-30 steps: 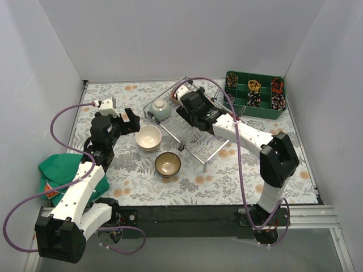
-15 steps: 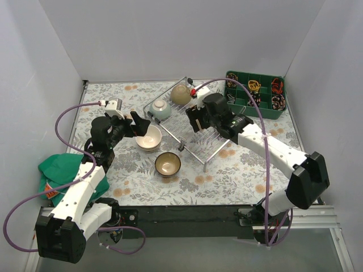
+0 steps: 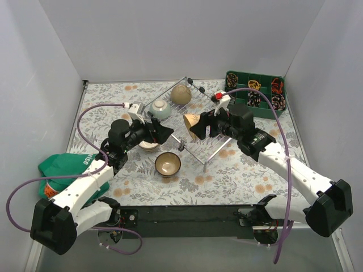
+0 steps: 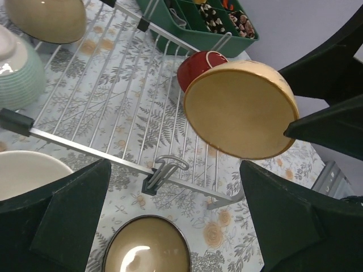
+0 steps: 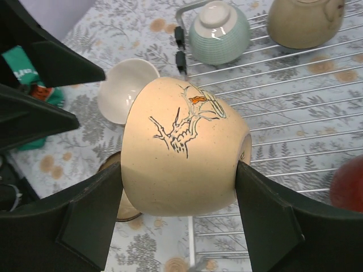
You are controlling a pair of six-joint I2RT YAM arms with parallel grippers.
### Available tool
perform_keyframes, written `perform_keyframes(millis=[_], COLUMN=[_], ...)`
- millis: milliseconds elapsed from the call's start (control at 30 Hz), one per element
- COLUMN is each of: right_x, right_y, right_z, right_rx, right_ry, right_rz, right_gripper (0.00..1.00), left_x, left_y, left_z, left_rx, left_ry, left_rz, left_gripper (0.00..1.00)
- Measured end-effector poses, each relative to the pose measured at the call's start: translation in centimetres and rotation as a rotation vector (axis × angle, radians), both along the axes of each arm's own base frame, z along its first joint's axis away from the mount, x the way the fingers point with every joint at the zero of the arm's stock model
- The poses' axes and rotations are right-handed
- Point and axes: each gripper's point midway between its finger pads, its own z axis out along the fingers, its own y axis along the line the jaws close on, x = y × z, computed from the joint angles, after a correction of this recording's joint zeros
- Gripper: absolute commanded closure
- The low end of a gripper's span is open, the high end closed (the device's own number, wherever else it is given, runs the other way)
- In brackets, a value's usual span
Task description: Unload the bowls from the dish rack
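Over the rack [image 3: 210,141], right fingers [image 5: 266,221] clamp a cream bowl [image 5: 181,147].

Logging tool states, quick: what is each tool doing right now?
Left tool: open, holding nothing.
Right tool: shut on the cream bowl with the painted branch.

I work in a lab test cell. Plain white walls [image 3: 187,39] box in the table [image 3: 227,175] along its left, far and right edges. My left arm [image 3: 79,190] and right arm [image 3: 295,170] are bolted to a black rail [image 3: 187,215] at the near edge, with purple cables [image 3: 96,106] looping loose. Only the floral cloth, the rack [image 3: 204,144] and the bowls [image 3: 168,164] look homely.
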Motion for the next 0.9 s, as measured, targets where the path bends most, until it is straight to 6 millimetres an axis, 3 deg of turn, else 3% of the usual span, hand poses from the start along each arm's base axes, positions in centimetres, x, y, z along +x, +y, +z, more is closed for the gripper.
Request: perform_keyframes(millis=[300, 567, 700, 733, 800, 833, 900], right_x=[-3.9, -6.0, -6.6, -6.7, -6.9, -7.1, -7.2], right_y=[0.9, 1.3, 1.3, 1.4, 1.4, 1.3, 1.3], right_z=[-0.5, 0.0, 0.2, 0.2, 0.2, 0.1, -0.2], right_rx=[0.181, 0.301, 0.338, 0.347, 0.363, 0.368, 0.375], right_ry=[0.103, 0.15, 0.162, 0.164, 0.17, 0.173, 0.181], right_rz=[0.087, 0.139, 0.156, 0.16, 0.164, 0.167, 0.166], right_gripper=[0.82, 0.82, 0.83, 0.82, 0.79, 0.78, 0.71], left_x=[-0.6, -2.2, -2.5, -2.6, -2.7, -2.8, -3.0], left_y=[-3.7, -5.6, -6.1, -6.3, -6.6, -6.8, -7.1], left_z=[-1.3, -3.9, -4.4, -4.3, -4.0, -3.8, -3.7], left_rx=[-0.031, -0.038, -0.051, -0.058, -0.071, -0.078, -0.08], left_ry=[0.009, 0.037, 0.054, 0.052, 0.046, 0.041, 0.04], left_rz=[-0.046, -0.088, -0.092, -0.094, -0.099, -0.102, -0.106], left_gripper=[0.09, 0.3, 0.54, 0.66, 0.81, 0.94, 1.0])
